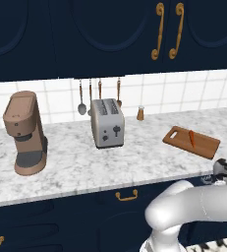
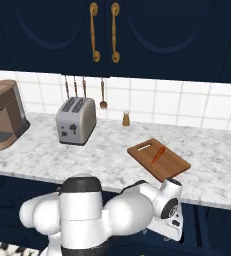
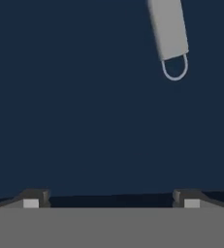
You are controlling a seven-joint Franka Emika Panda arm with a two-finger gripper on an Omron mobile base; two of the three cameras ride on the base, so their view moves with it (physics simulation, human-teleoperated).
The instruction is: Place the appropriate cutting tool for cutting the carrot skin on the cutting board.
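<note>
Carrot (image 1: 192,138) lies on cutting board (image 1: 191,142) — right of toaster (image 1: 107,123); coffee machine (image 1: 25,133) far left on the marble counter (image 1: 85,162).

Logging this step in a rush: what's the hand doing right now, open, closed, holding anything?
Hand: open, fingertips spread wide apart, nothing between them, facing a dark blue surface with a grey looped handle ahead.
</note>
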